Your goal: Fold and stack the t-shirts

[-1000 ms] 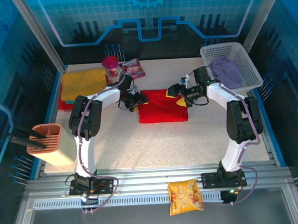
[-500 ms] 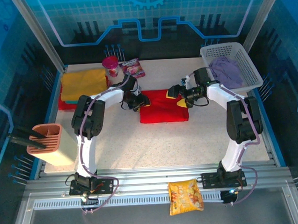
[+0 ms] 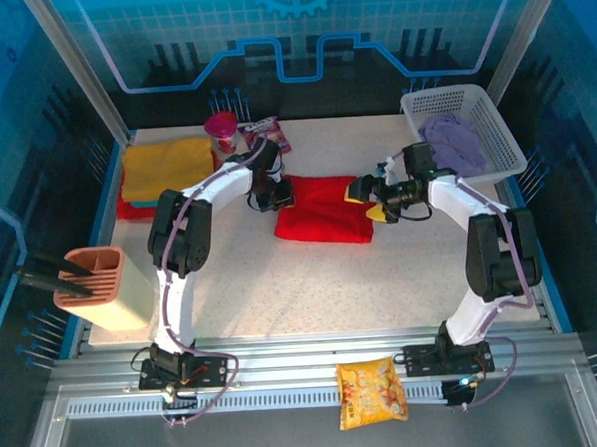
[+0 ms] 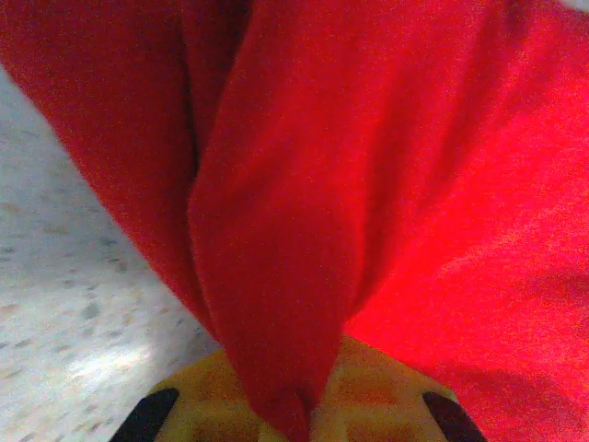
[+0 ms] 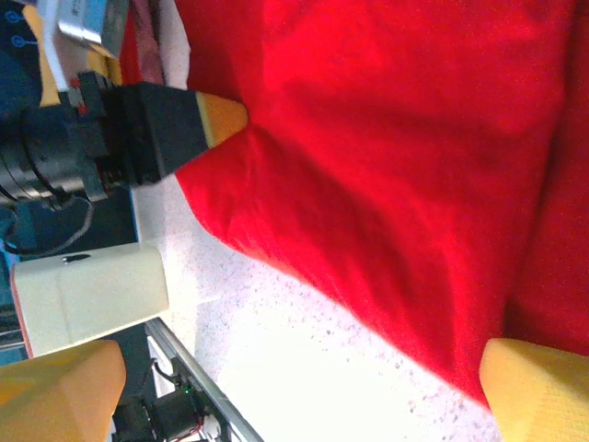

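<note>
A bright red t-shirt [image 3: 323, 210] lies folded at the middle of the table. My left gripper [image 3: 275, 192] is at its far left corner, shut on a ridge of the red cloth [image 4: 276, 276] pinched between its yellow pads [image 4: 386, 396]. My right gripper [image 3: 375, 199] stands open at the shirt's right edge, its fingertips [image 5: 538, 387] wide apart above the red hem [image 5: 386, 184]. The left gripper's tip [image 5: 221, 115] touches the shirt in the right wrist view. A mustard yellow shirt [image 3: 165, 162] tops a folded stack at the far left. A pale lilac shirt [image 3: 455, 143] lies in the basket.
The white lattice basket [image 3: 499, 123] stands at the far right corner. A pink cup [image 3: 221, 127] and a pink packet [image 3: 266, 135] sit at the back. An orange holder on a cream box [image 3: 96, 284] is at the near left. A snack bag [image 3: 370, 390] lies on the front rail.
My left gripper has closed on the shirt's left corner. My right gripper has drawn back to the right, still over the shirt's right edge.
</note>
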Available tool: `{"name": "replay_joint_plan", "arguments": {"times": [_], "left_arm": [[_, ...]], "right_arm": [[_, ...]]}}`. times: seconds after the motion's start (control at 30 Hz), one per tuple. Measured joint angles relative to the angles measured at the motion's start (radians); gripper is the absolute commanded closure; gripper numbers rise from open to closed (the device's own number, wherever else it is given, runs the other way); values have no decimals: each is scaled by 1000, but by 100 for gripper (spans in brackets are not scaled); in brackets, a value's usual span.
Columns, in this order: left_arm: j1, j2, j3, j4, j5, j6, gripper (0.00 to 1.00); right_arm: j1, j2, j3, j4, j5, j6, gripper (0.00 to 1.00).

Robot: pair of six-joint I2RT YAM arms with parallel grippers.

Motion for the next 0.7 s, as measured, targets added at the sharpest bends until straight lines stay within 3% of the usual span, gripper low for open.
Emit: {"name": "replay_joint_plan", "arguments": {"times": [0.33,0.7], "left_arm": [[63,-12,457,-369,-121,117,100],[215,-4,735,-603,-153,200,100]], "right_arm": [[0,-91,-48,-61,0,-11,0],[1,-122,-76,-95,6,-11,0]]}}
